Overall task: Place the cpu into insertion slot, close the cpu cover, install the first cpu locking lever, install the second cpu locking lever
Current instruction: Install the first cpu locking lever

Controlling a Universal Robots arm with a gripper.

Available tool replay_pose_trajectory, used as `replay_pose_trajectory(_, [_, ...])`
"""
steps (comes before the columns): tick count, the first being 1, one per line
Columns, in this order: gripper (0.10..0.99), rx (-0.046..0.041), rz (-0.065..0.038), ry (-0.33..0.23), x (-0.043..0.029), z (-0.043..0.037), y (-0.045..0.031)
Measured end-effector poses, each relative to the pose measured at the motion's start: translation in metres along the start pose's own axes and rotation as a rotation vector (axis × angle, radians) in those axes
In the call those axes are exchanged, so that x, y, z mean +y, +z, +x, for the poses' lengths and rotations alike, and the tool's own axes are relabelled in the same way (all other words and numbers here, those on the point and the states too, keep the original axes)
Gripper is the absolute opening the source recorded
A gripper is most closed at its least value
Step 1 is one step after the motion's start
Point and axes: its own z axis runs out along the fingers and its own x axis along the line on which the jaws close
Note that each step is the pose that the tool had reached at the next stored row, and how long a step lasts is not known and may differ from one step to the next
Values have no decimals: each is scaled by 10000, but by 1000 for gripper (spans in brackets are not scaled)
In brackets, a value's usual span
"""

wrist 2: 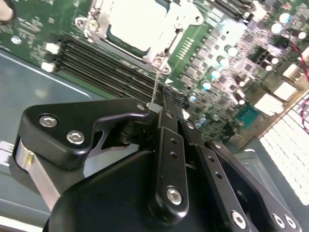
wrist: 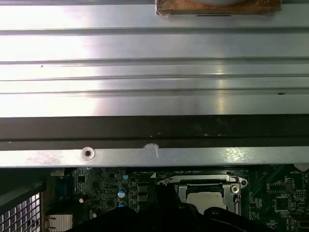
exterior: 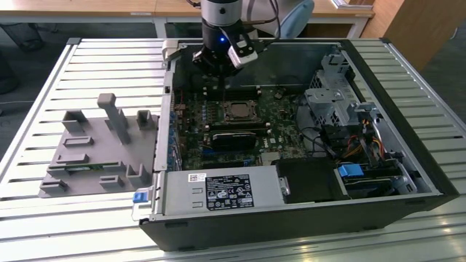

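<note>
While the arm hangs low inside the open computer case (exterior: 407,180), things stand as follows:

gripper (exterior: 218,75): over the far part of the green circuit board (exterior: 284,117), just beyond the socket in the exterior view; in the second wrist view its fingers (wrist 2: 169,145) are drawn together, pinching the end of a thin wire locking lever (wrist 2: 155,84)

locking lever: runs from the fingertips to the corner of the socket; tilted, not lying flat

cpu (exterior: 238,112): seated in the insertion slot (exterior: 226,118); its pale metal face shows in both wrist views

cpu cover (wrist 2: 96,23): lying down flat over the cpu, its silvery frame around the chip's face

circuit board: black memory slots (wrist 2: 101,58) lie between the socket and the gripper

table (exterior: 43,98): slatted metal; a grey holder tray (exterior: 87,164) sits on it, beside the case on the exterior view's left
</note>
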Motion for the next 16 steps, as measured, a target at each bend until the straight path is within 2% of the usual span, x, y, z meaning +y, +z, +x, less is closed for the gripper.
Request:
replay_pose_trajectory(3, [118,-1,-1,-1,2,-48,7])
replay_pose_trajectory(9, [118,-1,-18,-1,2,-56,19])
replay_pose_trajectory(14, [118,15,-378,7,-3,-72,46])
replay_pose_trajectory(16, [118,13,-403,8,-3,-83,60])
